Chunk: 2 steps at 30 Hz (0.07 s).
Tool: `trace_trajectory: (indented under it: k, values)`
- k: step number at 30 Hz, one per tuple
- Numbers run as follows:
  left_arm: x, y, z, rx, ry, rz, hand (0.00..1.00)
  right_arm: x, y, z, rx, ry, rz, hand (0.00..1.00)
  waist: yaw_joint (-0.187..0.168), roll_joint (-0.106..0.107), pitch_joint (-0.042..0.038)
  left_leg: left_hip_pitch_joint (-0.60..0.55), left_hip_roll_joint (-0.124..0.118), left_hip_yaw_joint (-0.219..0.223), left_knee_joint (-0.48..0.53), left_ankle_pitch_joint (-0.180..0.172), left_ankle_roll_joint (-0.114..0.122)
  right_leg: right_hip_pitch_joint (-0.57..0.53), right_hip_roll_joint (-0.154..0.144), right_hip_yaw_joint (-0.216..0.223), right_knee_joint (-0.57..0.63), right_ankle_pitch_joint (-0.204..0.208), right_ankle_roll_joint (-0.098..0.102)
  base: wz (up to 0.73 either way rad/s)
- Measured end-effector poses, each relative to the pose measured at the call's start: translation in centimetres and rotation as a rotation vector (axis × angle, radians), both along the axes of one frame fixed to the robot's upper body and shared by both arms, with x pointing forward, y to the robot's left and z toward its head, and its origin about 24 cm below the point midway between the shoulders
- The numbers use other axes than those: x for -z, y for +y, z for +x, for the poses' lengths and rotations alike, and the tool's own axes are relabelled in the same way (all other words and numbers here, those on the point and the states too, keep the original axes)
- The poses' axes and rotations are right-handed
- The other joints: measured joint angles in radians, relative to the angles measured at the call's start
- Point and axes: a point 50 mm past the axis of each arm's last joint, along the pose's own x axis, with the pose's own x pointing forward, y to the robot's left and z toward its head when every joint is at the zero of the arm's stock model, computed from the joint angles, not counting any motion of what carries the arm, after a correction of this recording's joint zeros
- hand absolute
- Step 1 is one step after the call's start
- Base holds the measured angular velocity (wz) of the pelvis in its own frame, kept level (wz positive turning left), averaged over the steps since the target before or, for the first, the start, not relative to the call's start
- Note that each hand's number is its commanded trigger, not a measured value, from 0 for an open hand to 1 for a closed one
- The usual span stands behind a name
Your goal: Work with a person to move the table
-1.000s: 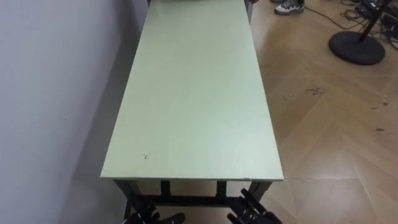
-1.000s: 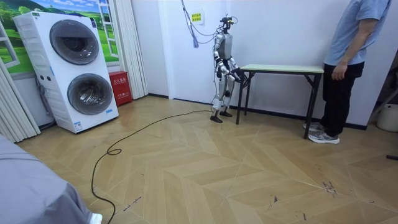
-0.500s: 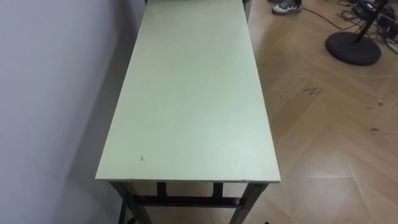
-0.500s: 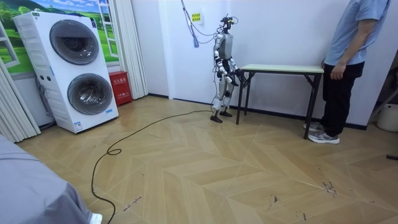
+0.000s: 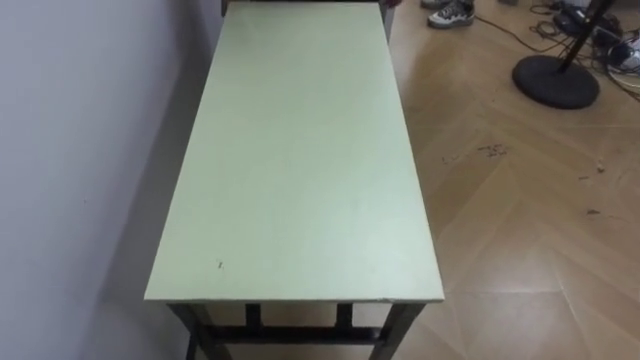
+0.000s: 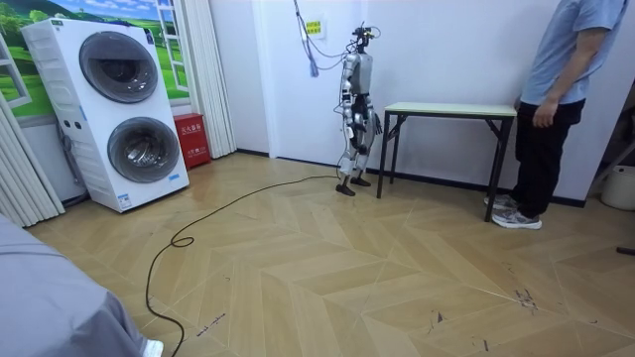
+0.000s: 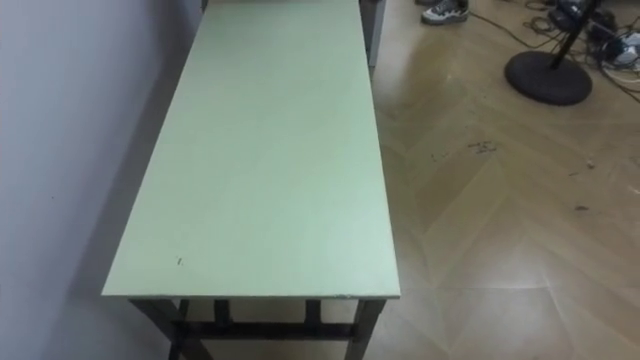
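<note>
Parquet floor (image 5: 520,220) and a white wall (image 5: 80,150) flanked the table (image 5: 300,150), which ran lengthwise away from the robot, close along the wall on its left. Near end: dark frame (image 5: 290,330) below the pale green top. 1.0 s earlier both hands showed below that edge in the left eye view; at this moment they had dropped out of it. Room view confirmed: arms lowered from the table end, right hand (image 6: 374,126) hanging approx. at hip level, apart from the table; finger state could not be told at that range. Table stood level, all legs on the floor. Far end: person (image 6: 556,89) standing just beside it, arm hanging, no hold on the table evident. Round stand base (image 5: 555,80) lay beyond, on the robot's right. Assessment: robot had let go, so no carry was under way; the scene fits either a table awaiting lift or one set down.
</note>
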Motion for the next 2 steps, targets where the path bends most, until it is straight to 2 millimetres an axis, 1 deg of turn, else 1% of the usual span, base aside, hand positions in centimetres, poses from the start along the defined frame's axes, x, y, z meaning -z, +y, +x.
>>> trace_trajectory:
  k: [2]
  values:
    - [0.08,-0.35,-0.08,-0.002,0.013,0.017,0.0,0.02,-0.02,-0.05,0.003,0.013,-0.006,0.0,0.001,-0.001,0.0011,0.002,0.0,0.0,-0.001,0.0,0.0,0.001,0.0,0.0,0.0,0.0,0.0,0.0]
